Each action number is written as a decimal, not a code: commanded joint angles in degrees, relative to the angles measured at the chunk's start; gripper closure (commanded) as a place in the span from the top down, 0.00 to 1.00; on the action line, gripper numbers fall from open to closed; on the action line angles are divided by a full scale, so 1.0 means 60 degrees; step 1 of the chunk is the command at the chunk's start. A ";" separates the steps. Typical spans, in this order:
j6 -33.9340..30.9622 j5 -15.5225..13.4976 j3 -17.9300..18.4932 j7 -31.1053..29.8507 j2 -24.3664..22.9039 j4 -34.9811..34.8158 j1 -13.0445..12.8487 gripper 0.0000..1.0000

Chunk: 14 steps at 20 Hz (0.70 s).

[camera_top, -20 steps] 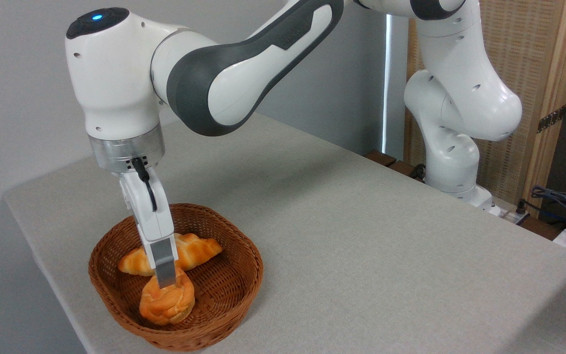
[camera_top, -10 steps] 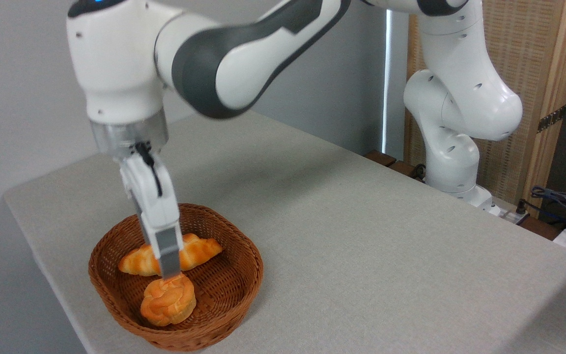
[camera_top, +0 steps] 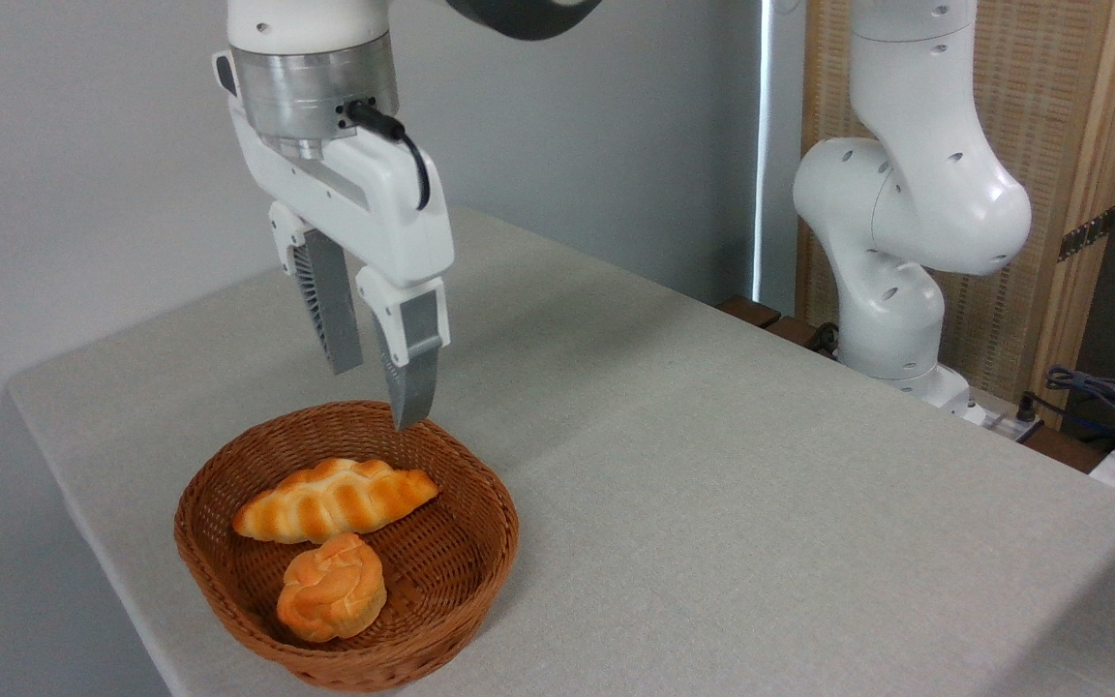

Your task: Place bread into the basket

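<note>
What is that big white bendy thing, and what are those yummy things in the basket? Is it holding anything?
That is a white robot arm bolted beside a grey cloth-covered table. One camera, standing off to the side, took this picture. At the arm's tip is its end effector, two grey fingers that pinch things. Right now the fingers are apart and hold nothing, hanging in the air above the round brown woven wicker basket. Inside the basket lie two breads: a small round golden-orange knotted bun in front and a longer braided golden loaf with pointed ends behind it. So the bun is already in the basket.
</note>
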 commanded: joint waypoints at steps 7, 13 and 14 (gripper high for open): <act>-0.0620 0.0920 -0.0121 -0.0569 -0.1451 -0.1465 -0.0590 1.00; -0.0636 0.0951 -0.0004 -0.0481 -0.1480 -0.1421 -0.0590 1.00; -0.0636 0.0951 -0.0004 -0.0467 -0.1480 -0.1421 -0.0590 1.00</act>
